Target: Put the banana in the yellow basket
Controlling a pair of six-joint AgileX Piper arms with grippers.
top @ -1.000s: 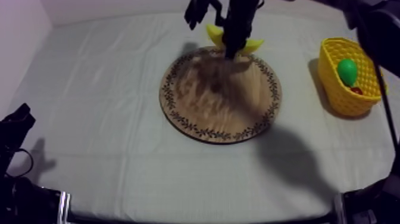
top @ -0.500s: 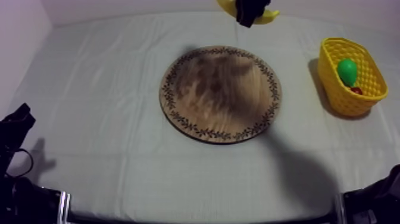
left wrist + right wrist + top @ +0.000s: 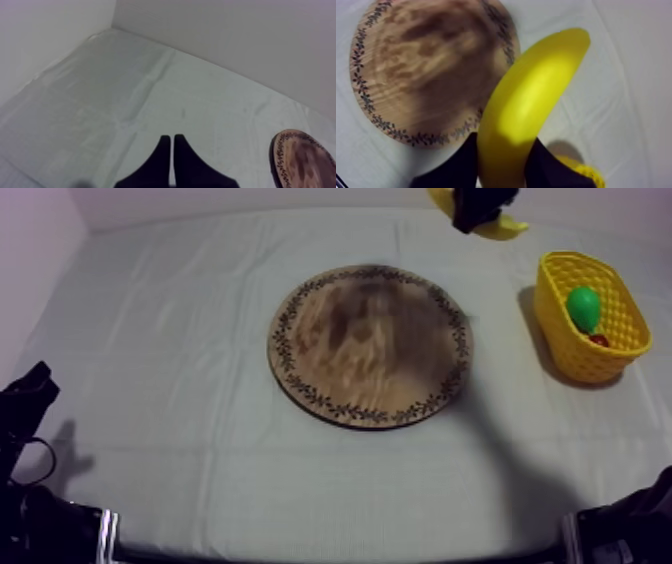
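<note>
High at the back of the table my right gripper (image 3: 478, 210) is shut on the yellow banana (image 3: 500, 228), which hangs in the air to the left of the yellow basket (image 3: 560, 328). Up close, the banana (image 3: 531, 105) is clamped between my right fingers (image 3: 461, 165), above the cloth beside the round wooden board (image 3: 421, 70). That board (image 3: 370, 343) lies bare in the table's middle. My left gripper (image 3: 172, 142) is shut on nothing, its fingers a narrow wedge over the cloth, and it rests low at the left (image 3: 25, 398).
A green fruit (image 3: 584, 306) and a small red fruit (image 3: 600, 340) lie inside the basket. The board's patterned rim (image 3: 300, 160) shows to one side of my left fingers. A grey wall runs behind the table.
My right gripper has lifted the banana off the board's far edge and carried it up and to the right, towards the basket. The left arm has stayed still.
</note>
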